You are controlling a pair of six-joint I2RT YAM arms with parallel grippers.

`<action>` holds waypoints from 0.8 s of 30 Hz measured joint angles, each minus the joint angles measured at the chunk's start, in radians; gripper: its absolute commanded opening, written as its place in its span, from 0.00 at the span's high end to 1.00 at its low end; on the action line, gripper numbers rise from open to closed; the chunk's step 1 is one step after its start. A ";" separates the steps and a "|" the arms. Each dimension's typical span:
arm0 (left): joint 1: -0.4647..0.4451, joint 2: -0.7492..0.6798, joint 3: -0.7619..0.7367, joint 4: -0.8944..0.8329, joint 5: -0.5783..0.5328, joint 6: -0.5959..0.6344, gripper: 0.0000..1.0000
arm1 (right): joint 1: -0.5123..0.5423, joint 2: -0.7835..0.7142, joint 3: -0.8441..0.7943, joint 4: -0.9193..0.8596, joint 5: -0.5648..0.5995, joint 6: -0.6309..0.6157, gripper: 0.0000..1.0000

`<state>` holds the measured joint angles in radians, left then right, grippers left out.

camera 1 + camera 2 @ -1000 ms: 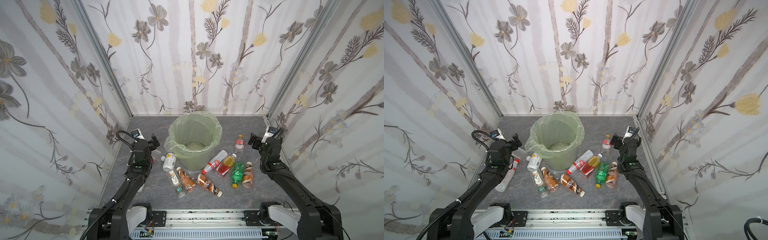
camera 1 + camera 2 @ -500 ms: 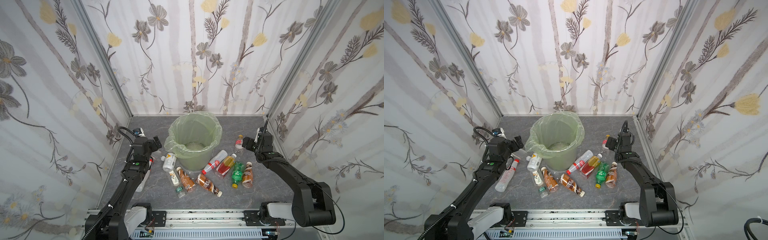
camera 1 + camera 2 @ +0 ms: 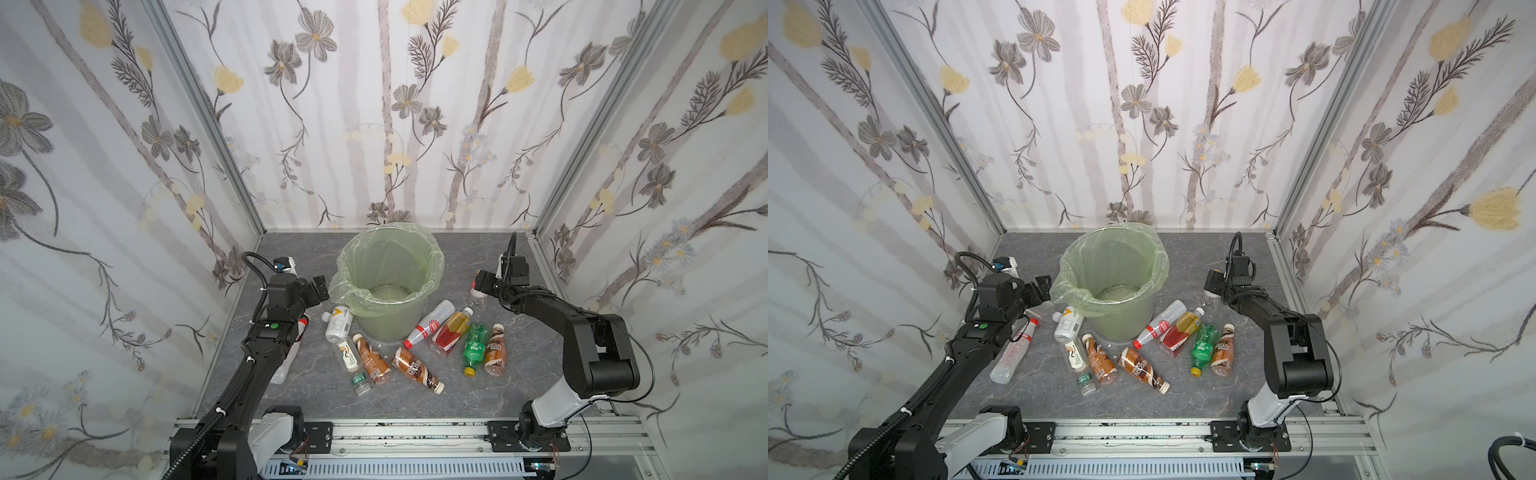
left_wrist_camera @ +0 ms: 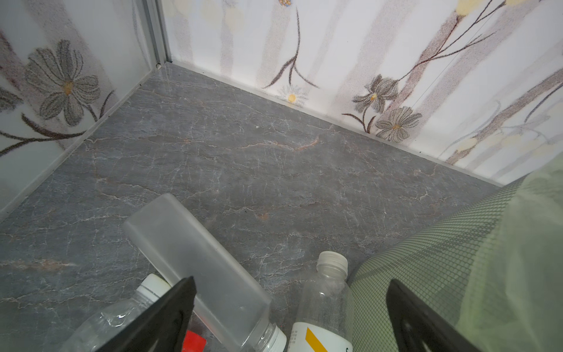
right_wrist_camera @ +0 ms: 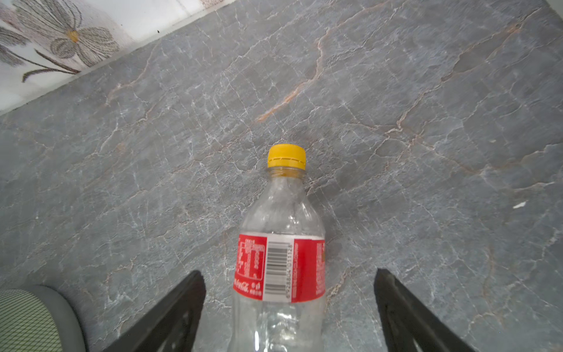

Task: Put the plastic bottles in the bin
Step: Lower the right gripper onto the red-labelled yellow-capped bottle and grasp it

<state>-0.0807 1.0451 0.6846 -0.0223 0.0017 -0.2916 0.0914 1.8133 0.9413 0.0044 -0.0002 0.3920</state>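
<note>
Ana: Jaws of the right gripper [image 5: 289, 272] stand parted on either side of a clear red-label bottle [image 5: 278, 268] on the desk [image 5: 396, 91]. Desk shows between each finger and the bottle, so nothing is gripped.

Ben: And the left gripper [image 4: 291, 280]?

Ana: Spread wide and empty, just beside the bin [image 3: 390, 320], near one frosted square bottle [image 4: 195, 253] and one white bottle with a yellow mark [image 4: 320, 304].

Ben: Count the others.

Ana: Three brown coffee bottles [image 3: 495, 349], one green soda bottle [image 3: 473, 345], one orange-red tea bottle [image 3: 451, 332]. All of them lie on the desk in front of the upright bin.

Ben: Any writing?

Ana: Coca-Cola script and a barcode on the red label. One brown label shows "ESCA".
</note>
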 measured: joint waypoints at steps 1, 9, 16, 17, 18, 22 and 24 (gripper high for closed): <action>0.000 -0.001 0.000 -0.001 0.001 0.000 0.00 | 0.000 0.014 0.007 0.000 -0.002 0.000 0.16; 0.000 0.006 0.000 -0.004 0.013 0.000 0.00 | 0.000 0.063 0.029 -0.001 -0.024 0.026 0.25; -0.001 -0.005 0.000 -0.004 0.012 -0.003 0.00 | 0.001 0.093 0.068 -0.035 -0.031 0.030 0.29; -0.001 -0.009 0.000 -0.004 0.012 -0.003 0.00 | 0.001 0.100 0.081 -0.050 -0.031 0.030 0.29; 0.000 -0.012 0.000 -0.004 0.011 -0.003 0.00 | 0.002 0.108 0.094 -0.061 -0.031 0.030 0.30; 0.000 -0.026 0.000 -0.004 0.009 -0.003 0.00 | 0.008 0.132 0.131 -0.115 -0.038 0.025 0.30; 0.000 -0.029 0.000 -0.004 0.008 -0.003 0.00 | 0.012 0.145 0.149 -0.145 -0.042 0.017 0.33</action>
<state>-0.0807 1.0157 0.6842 -0.0261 0.0101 -0.2947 0.1036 1.9583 1.0904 -0.1406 -0.0425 0.4091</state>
